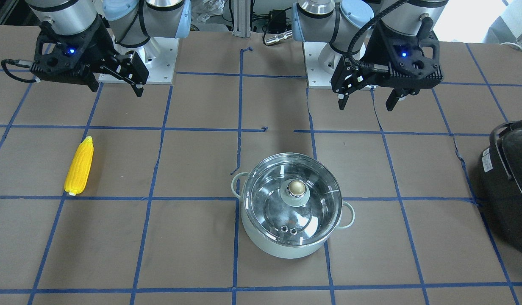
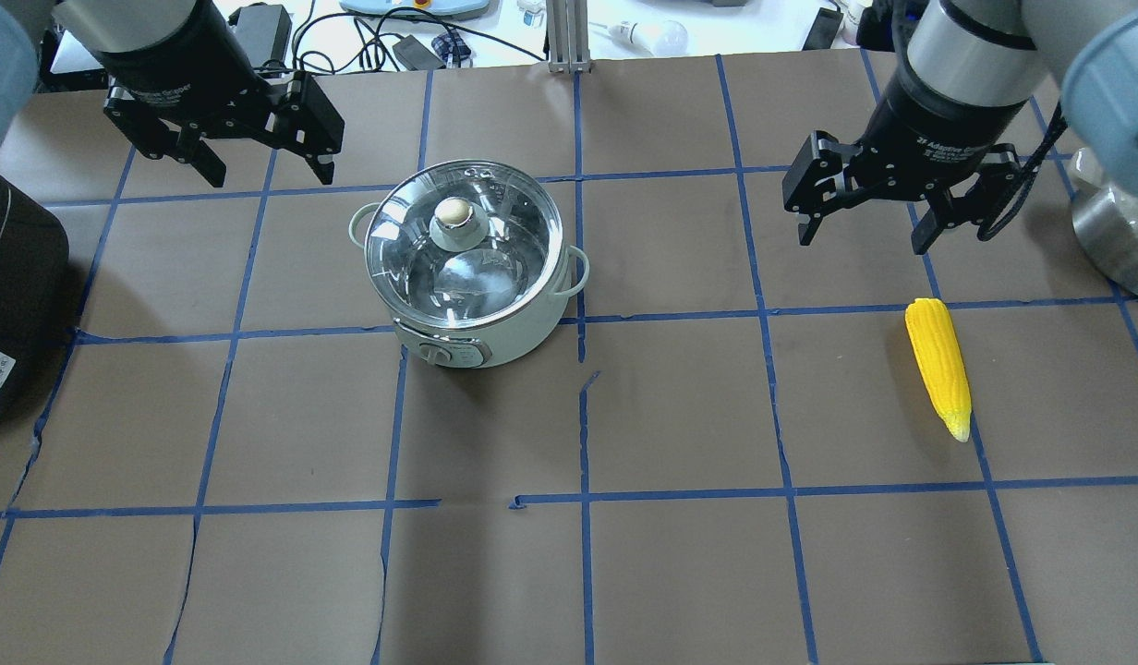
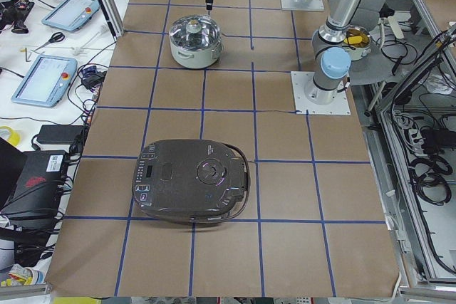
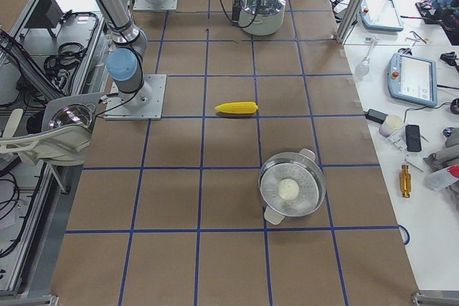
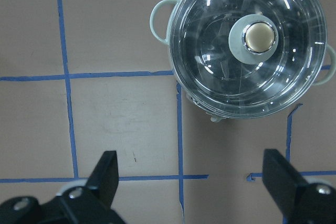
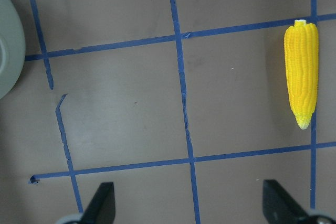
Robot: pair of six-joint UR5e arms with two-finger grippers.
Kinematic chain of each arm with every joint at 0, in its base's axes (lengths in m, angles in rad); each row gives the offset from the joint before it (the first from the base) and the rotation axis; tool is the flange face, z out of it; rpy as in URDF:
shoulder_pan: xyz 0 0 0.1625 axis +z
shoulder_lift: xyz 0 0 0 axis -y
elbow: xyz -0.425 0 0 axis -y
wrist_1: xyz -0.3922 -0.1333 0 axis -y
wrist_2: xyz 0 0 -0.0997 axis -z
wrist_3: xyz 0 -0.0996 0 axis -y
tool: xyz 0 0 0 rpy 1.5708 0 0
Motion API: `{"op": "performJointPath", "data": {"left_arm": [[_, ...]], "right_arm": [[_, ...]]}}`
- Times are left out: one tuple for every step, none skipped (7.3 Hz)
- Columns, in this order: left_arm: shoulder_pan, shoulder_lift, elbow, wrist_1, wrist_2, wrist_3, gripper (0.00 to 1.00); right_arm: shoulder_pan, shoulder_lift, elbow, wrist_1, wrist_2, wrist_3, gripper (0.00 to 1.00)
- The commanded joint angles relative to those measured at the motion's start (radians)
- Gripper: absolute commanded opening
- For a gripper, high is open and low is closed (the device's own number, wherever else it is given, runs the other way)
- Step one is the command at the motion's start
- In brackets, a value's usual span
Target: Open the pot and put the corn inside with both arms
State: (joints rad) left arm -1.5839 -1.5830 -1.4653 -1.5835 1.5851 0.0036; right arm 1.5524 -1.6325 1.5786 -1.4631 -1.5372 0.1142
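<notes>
A round, pale mint pot (image 2: 514,328) sits on a brown paper-covered counter (image 2: 680,573) marked into squares by blue tape lines (image 2: 578,406). Its clear glass lid (image 2: 504,268) is on, with a small gold knob (image 2: 454,211) at the centre. Nothing of the task looks done yet.

The corn (image 2: 938,368), a bright yellow cob, lies flat on the counter well to the pot's right, as the robot sees it. Nothing touches it.

The left gripper (image 2: 269,171) hovers in the air near the pot, toward its left side. Its fingers are spread wide apart and hold nothing. The right gripper (image 2: 863,238) hovers well to the pot's right, high above the counter. Its fingers are also wide apart and empty.

Several things could go wrong from here:
- The knob is small, rounded and shiny, so closing fingers could slide off it or tilt the lid.
- The pot looks light, so a crooked pull might drag it along.
- The corn is round and could roll away from closing fingers.
- The corn looks shorter than the pot is wide, but it may still catch on the rim if brought in off-centre.
- If the lid is not carried well aside, the two arms could meet over the pot.

A large glossy black appliance (image 2: 15,277) sits well to the pot's left, limiting where the lid could be set down on that side. A second, bare steel pot (image 4: 305,198) stands farther to the pot's right than the corn and could be mistaken for the target. Nothing lies between the corn and the pot.
</notes>
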Motion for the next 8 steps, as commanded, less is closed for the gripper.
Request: {"op": "performJointPath", "data": {"left_arm": [[-0.001, 0.003, -0.001, 0.0, 0.001, 0.001, 0.97], [-0.001, 0.004, 0.0, 0.0, 0.001, 0.001, 0.97], [0.001, 0.001, 0.008, 0.003, 0.003, 0.006, 0.99], [-0.001, 0.004, 0.007, 0.002, 0.003, 0.004, 0.99], [-0.001, 0.005, 0.005, 0.002, 0.001, 0.001, 0.99], [-0.001, 0.005, 0.005, 0.002, 0.001, 0.001, 0.99], [-0.001, 0.005, 0.005, 0.002, 0.001, 0.001, 0.99], [-0.001, 0.005, 0.005, 0.002, 0.001, 0.001, 0.99]], "right_arm": [[0.0, -0.001, -0.034, 0.036, -0.012, 0.01, 1.0], [0.0, -0.001, -0.025, 0.035, -0.018, 0.009, 1.0], [0.0, 0.0, -0.023, 0.035, -0.021, 0.01, 1.0], [0.0, 0.002, -0.022, 0.037, -0.035, 0.01, 1.0], [0.0, 0.003, -0.022, 0.037, -0.043, 0.01, 1.0], [0.0, 0.003, -0.022, 0.037, -0.044, 0.01, 1.0], [0.0, 0.005, -0.022, 0.037, -0.043, 0.01, 1.0], [0.0, 0.005, -0.022, 0.038, -0.044, 0.01, 1.0]]}}
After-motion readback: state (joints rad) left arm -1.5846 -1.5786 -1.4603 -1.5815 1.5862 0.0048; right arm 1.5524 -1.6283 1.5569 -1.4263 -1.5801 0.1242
